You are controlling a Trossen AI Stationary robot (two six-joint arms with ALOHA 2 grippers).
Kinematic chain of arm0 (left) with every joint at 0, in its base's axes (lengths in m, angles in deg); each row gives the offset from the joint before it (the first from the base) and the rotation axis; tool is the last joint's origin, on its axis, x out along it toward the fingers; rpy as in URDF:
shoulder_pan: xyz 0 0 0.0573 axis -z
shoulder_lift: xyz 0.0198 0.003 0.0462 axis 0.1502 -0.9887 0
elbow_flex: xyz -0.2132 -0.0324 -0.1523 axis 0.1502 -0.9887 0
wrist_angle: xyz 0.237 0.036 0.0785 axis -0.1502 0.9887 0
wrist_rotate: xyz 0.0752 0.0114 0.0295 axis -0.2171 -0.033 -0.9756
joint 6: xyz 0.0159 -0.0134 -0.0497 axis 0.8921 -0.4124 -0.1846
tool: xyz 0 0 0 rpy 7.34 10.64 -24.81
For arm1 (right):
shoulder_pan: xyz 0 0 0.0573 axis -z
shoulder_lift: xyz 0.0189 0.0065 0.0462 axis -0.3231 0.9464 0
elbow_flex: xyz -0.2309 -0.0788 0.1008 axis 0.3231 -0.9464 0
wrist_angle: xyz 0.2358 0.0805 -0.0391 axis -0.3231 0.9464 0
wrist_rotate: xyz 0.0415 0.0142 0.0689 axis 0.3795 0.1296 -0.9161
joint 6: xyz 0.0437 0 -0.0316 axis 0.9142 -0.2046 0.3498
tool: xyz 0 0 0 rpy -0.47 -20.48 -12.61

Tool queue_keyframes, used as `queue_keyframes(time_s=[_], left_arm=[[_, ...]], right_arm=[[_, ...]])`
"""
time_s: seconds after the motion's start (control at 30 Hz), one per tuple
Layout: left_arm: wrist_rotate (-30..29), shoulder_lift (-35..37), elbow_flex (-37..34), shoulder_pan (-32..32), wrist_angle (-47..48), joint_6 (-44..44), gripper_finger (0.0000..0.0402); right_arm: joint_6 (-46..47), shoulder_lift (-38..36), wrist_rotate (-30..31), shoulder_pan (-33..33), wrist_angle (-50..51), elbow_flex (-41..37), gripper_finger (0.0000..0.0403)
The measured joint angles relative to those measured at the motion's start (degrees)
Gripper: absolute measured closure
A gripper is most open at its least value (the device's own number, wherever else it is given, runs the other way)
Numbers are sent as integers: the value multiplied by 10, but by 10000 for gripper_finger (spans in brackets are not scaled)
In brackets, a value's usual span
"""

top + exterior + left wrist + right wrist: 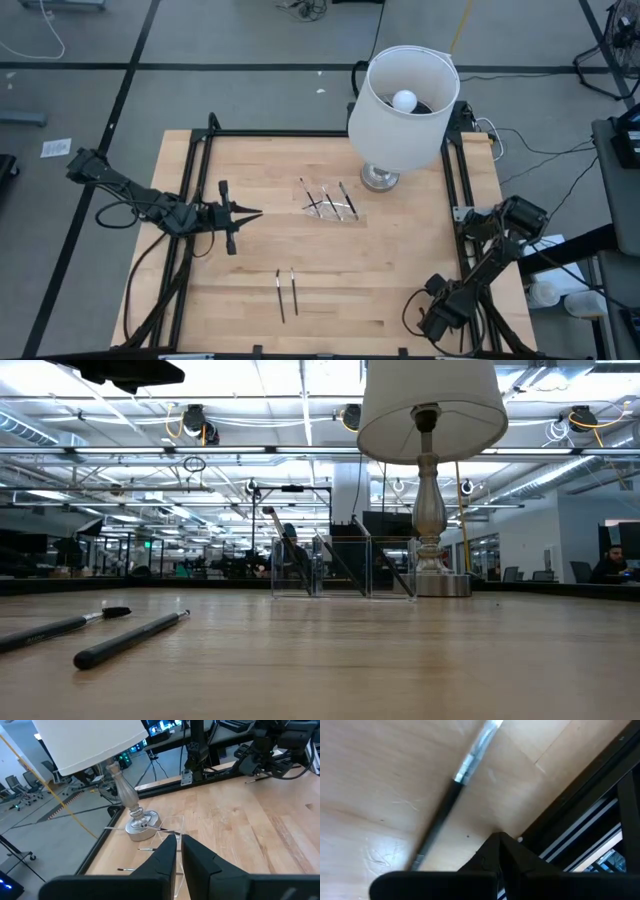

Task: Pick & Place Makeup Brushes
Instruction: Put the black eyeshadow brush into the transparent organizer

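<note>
Brushes (331,203) stand in your clear holder (335,210) by the lamp (402,108); three (287,293) lie loose. Your left gripper (252,213) hovers nearly closed, empty; your right gripper (501,839) moves clenched at the table's (400,280) corner.

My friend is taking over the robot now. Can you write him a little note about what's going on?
Left gripper: almost shut, empty, hovering mid-table, aimed at the clear organizer.
Right gripper: shut, empty, moving low at the table's near right corner, a brush lying under it.
Done: a few brushes sit in the organizer by the lamp.
Left: three brushes, two lying near the front edge and one by the right gripper.
</note>
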Motion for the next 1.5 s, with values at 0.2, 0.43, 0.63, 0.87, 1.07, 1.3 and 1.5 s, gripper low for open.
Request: queue_keyframes(time_s=[0.2, 0.43, 0.63, 0.87, 1.07, 1.3, 1.5], left_arm=[[0, 0, 0, 0, -1, -1, 364], [0, 0, 0, 0, -1, -2, 364], [0, 0, 0, 0, -1, -2, 364], [0, 0, 0, 0, -2, -2, 364], [0, 0, 0, 0, -2, -2, 364], [0, 0, 0, 0, 2, -2, 364], [0, 0, 0, 0, 4, -2, 364]], right_arm=[[-9, 1, 19, 18, -7, 1, 403], [-28, 1, 48, 37, -9, 10, 403], [-38, 2, 55, 43, 4, 18, 403], [-62, -7, 170, 47, 119, 96, 403], [-40, -53, 281, 52, 102, 132, 403], [3, -61, 250, 56, 4, 111, 357], [55, -62, 262, 56, 19, 108, 263]])
